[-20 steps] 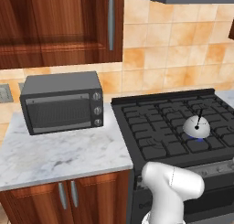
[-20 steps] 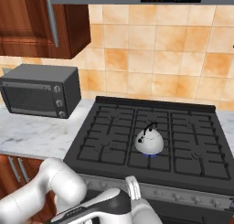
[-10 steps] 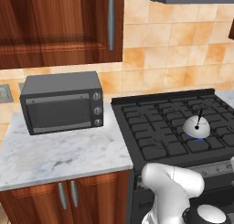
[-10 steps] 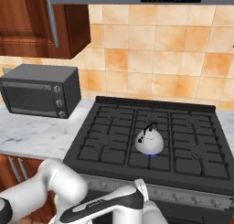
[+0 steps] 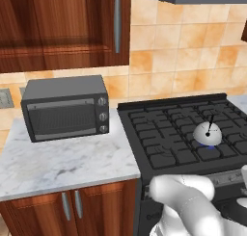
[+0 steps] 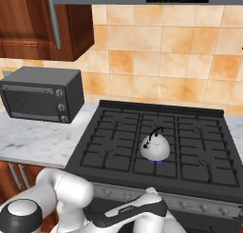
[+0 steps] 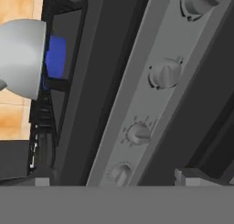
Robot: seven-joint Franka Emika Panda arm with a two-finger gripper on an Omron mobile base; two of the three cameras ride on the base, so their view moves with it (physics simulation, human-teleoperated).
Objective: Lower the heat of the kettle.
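Hand view is looking along the stove's front panel (image 7: 151,104), four knobs (image 7: 163,75) running up it — the kettle (image 7: 20,58) is sitting over a blue flame (image 7: 55,58) on a front burner; gripper state I cannot tell — fingertips too unclear

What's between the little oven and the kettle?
In the right base view: bare marble counter, then black stove grates up to the kettle. Nothing else stands between it and the toaster oven.
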